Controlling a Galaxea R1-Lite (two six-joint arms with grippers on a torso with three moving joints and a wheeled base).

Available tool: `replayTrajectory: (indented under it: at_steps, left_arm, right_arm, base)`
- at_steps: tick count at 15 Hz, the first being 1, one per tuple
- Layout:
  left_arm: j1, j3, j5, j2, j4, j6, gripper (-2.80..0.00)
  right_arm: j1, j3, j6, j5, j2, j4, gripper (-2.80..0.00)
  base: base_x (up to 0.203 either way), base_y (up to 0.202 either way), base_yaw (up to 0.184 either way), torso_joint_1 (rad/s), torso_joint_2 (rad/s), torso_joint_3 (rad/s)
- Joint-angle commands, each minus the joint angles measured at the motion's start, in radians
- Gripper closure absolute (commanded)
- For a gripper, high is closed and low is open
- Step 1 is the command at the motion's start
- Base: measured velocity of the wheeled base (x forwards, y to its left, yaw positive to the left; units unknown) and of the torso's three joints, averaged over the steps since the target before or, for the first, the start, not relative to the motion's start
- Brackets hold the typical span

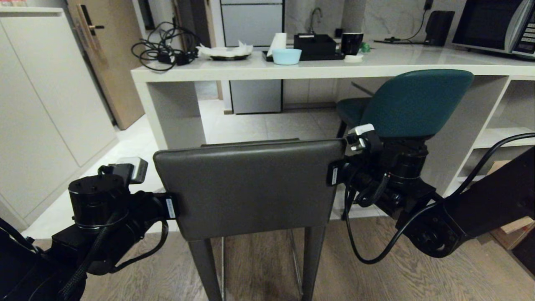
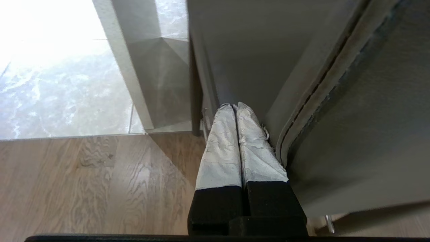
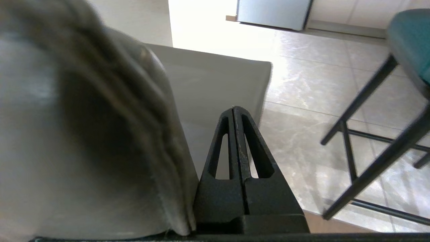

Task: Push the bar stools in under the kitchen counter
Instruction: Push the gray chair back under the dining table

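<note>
The dark grey bar stool (image 1: 250, 188) stands just in front of me, its square backrest facing me, short of the kitchen counter (image 1: 259, 72). My left arm (image 1: 100, 205) is at the backrest's left edge and my right arm (image 1: 388, 167) at its right edge. The left gripper (image 2: 235, 107) is shut, and its white-wrapped fingers lie along the grey backrest (image 2: 362, 134). Nothing is between the jaws of the shut right gripper (image 3: 234, 109), which rests beside the backrest (image 3: 84, 134). The teal bar stool (image 1: 418, 102) stands to the right, its seat under the counter top.
White cabinets (image 1: 42, 104) and a wooden door (image 1: 108, 54) stand at the left. Open white shelves (image 1: 501, 138) close the counter's right end, with a cardboard box (image 1: 514, 228) below. On the counter are cables (image 1: 163, 48), a blue bowl (image 1: 286, 56), a black mug (image 1: 352, 43) and a microwave (image 1: 497, 25).
</note>
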Motion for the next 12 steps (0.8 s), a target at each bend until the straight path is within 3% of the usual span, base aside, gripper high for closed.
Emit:
replayTrajectory:
  at_steps: [1, 8, 12]
  left_arm:
    - [-0.028, 0.005, -0.01, 0.0, -0.002, -0.001, 0.0]
    - [-0.038, -0.01, -0.006, 0.053, -0.002, 0.0, 0.0]
    - [-0.005, -0.092, 0.01, 0.082, -0.002, 0.008, 0.0]
  right_arm:
    - [-0.002, -0.014, -0.002, 0.003, 0.02, -0.005, 0.0]
    - [-0.043, -0.029, -0.001, -0.007, 0.05, -0.019, 0.0]
    - [-0.049, 0.0, 0.0, -0.007, 0.052, -0.037, 0.0]
  base:
    - [0.0, 0.0, 0.0, 0.0, 0.0, 0.0]
    - [0.0, 0.0, 0.0, 0.0, 0.0, 0.0]
    - [0.0, 0.0, 0.0, 0.0, 0.0, 0.0]
